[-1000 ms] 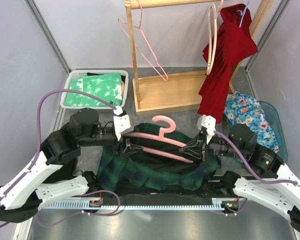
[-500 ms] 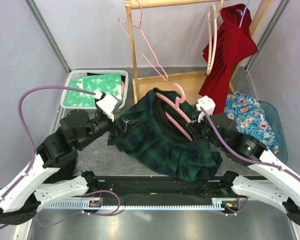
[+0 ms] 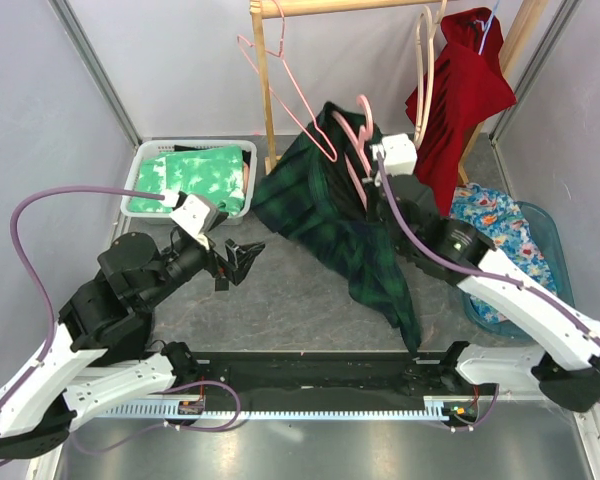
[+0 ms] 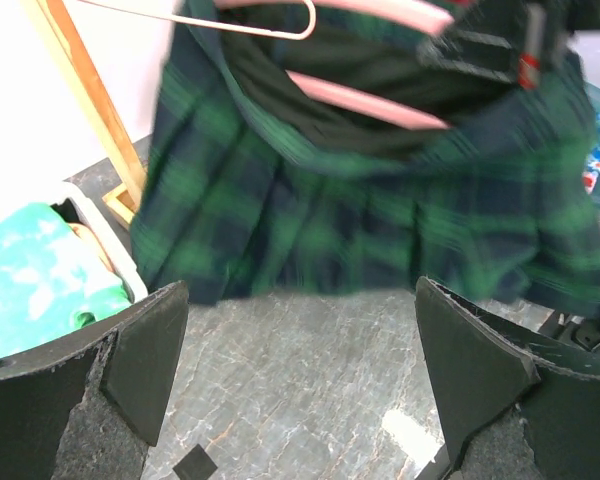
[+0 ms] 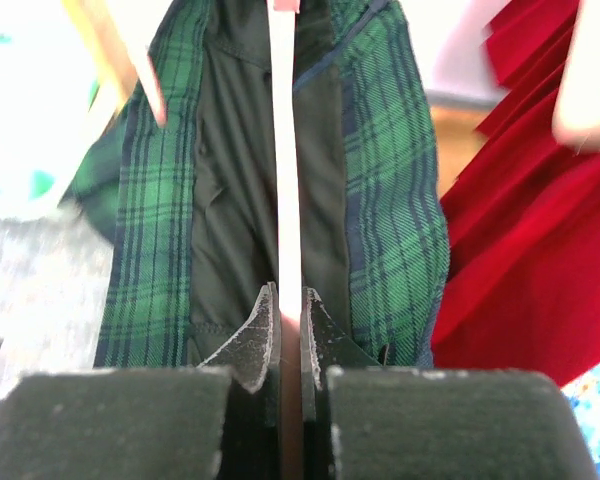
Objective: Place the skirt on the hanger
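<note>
Now the pink hanger (image 3: 362, 118) is clamped by the right gripper (image 5: 290, 300), plaid skirt (image 3: 325, 210) draped beside the rack post (image 3: 263, 110). Left gripper (image 3: 238, 262) is held agape, clear of the hem.

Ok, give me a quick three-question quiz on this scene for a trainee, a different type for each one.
1. Multiple choice: which gripper holds the pink hanger carrying the plaid skirt? A left, B right, C neither.
2. True or false: the left gripper is shut on the skirt.
3. Fill in: the garment hanging on the wooden rack beside the skirt is ___ in colour.
Key: 1 B, the right gripper. 2 False, it is open and empty. 3 Red.
</note>
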Available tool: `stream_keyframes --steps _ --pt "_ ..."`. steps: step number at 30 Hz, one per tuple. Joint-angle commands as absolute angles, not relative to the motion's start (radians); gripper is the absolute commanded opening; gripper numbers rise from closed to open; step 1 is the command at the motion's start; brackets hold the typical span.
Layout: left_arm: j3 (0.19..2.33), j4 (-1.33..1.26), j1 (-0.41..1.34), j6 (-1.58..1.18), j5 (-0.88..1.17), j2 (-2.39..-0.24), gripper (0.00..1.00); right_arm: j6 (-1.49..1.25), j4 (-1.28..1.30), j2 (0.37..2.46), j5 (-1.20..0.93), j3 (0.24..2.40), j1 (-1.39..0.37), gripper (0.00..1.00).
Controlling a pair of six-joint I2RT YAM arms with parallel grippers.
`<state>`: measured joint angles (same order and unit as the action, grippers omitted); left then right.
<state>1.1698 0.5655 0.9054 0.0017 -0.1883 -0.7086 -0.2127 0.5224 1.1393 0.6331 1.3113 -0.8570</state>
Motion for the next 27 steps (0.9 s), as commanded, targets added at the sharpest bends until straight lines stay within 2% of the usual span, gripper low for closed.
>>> stream_keyframes --steps 1,9,22,27 --pt "1.164 0.525 0.908 -0.035 -0.183 -0.686 1.00 -0.147 0.328 1.225 0.851 1.506 -0.844 0.00" --pt "1.180 0.538 0.910 -0.026 -0.167 -0.640 1.00 0.023 0.216 1.347 0.891 1.651 -0.805 0.00" --pt "1.189 0.546 0.910 -0.012 -0.176 -0.612 1.00 0.130 0.084 1.404 0.710 1.689 -0.703 0.00" --pt "1.192 0.545 0.910 -0.011 -0.181 -0.609 1.00 0.077 0.104 1.393 0.606 1.614 -0.701 0.00"
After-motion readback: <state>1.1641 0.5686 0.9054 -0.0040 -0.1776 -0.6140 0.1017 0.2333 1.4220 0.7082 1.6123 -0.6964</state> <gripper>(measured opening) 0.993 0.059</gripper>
